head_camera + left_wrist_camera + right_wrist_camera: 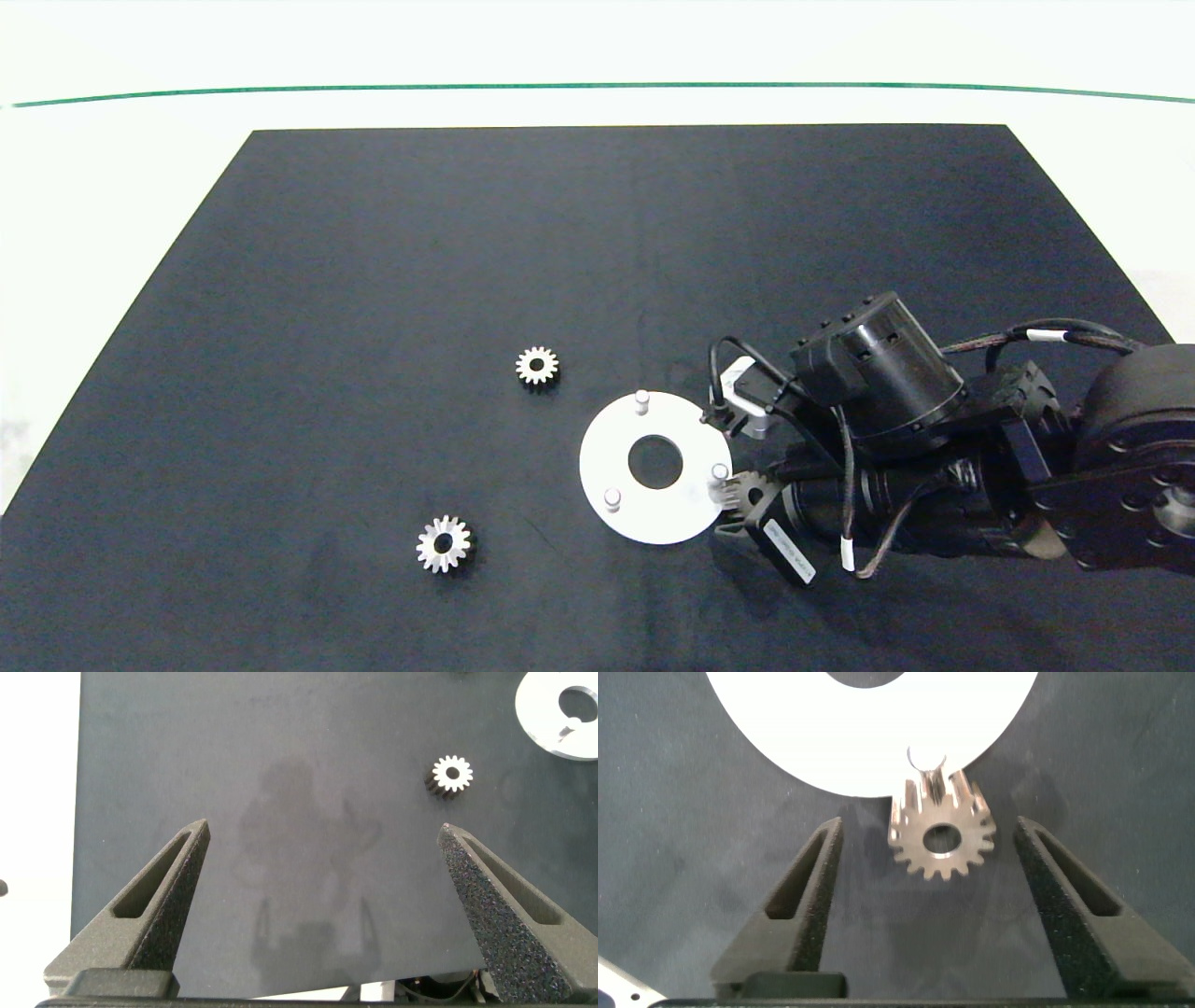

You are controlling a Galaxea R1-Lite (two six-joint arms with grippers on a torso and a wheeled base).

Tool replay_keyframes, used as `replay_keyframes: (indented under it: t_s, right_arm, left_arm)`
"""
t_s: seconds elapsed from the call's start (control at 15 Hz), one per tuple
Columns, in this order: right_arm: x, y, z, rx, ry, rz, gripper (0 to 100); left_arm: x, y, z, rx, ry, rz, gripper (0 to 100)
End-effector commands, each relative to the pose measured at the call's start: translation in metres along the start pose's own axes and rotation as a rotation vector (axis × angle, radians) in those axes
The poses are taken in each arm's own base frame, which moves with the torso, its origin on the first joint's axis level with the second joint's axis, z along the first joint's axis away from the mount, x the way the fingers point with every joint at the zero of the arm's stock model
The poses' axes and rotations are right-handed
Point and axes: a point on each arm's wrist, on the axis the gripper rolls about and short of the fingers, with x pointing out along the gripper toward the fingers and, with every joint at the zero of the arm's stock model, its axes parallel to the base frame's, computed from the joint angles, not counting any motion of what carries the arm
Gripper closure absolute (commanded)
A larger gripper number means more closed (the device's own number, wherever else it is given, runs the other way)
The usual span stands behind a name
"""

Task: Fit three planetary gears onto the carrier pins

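Now the right claw (924,887), fingers released, has one gear (941,838) between them, bore facing the camera, leaning on the lower-right pin (720,472) at the disc (616,439) edge.

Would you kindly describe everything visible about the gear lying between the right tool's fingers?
This planetary gear is a small silver-grey metal spur gear with pointed teeth and a round centre bore. It looks tilted, leaning against a carrier pin at the edge of the white carrier disc, not seated over it. It sits between the fingers of the open right tool, which do not appear to touch it. Its lower side seems to rest on the black mat.
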Motion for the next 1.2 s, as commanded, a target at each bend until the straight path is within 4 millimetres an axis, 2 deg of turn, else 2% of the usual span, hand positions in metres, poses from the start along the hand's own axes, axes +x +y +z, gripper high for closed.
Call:
replay_keyframes:
  t_s: [0.07, 0.53, 1.2]
  right_arm:
    - [0.0050, 0.0013, -0.0001, -0.002, 0.010, 0.002, 33]
    - [0.0144, 0.0031, 0.0008, -0.001, 0.014, 0.006, 48]
    - [0.0136, 0.0025, 0.0004, 0.000, 0.014, 0.005, 68]
  left_arm:
    - [0.0001, 0.0000, -0.0001, 0.000, 0.003, -0.001, 0]
    - [-0.0006, 0.0001, 0.0005, 0.001, -0.002, -0.002, 0]
    - [-0.0003, 0.0002, 0.0012, 0.001, -0.002, -0.002, 0]
